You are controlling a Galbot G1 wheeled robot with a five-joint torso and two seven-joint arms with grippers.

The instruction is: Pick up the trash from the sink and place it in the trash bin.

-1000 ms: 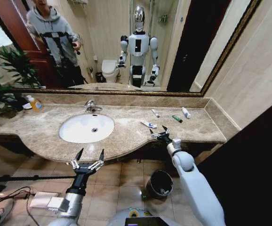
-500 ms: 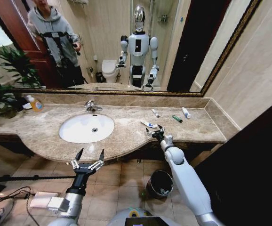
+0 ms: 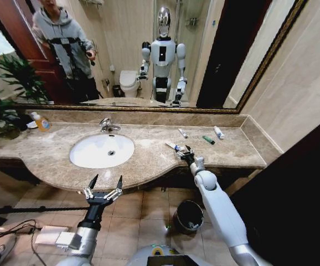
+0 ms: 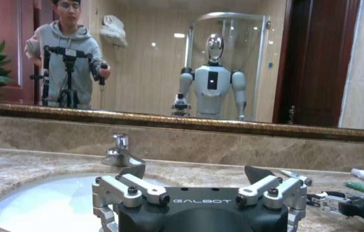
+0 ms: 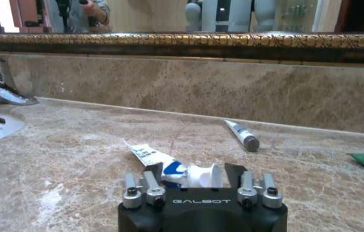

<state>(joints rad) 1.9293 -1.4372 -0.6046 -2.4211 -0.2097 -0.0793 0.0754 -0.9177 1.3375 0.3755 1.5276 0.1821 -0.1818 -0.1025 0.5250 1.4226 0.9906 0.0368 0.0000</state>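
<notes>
— What do you have on your left side?

— My left gripper (image 3: 104, 185) is held well above the height of the countertop (image 3: 149, 160), at its front edge, above the tiled floor, with its fingers spread wide and nothing between them. Its own camera looks past those parted fingers at the sink (image 4: 47, 203) and the chrome faucet (image 4: 119, 152).

— And the middle?

— The white oval sink (image 3: 102, 150) sits in the brown marble, with the faucet (image 3: 107, 125) behind it. A yellow soap bottle (image 3: 41, 122) stands far to the left, by the mirror.

— Where is the trash?

— All on the counter, to the right of the basin. A white-and-blue tube (image 3: 173, 146) lies closest to me, a small white tube (image 3: 182, 133) farther back, then a dark green tube (image 3: 208, 139), and another white tube (image 3: 218, 132) near the right wall.

— And your right pincer?

— My right gripper (image 3: 185, 154) is down at the counter, right at the near end of the white-and-blue tube. From the wrist, that tube (image 5: 169, 164) runs in between my two fingers, its cap end sitting in the gap. The fingers flank it closely, but I cannot tell whether they press it.

— The bin?

— The trash bin (image 3: 188, 216) stands on the floor under the counter's right part, beside my right arm.
</notes>
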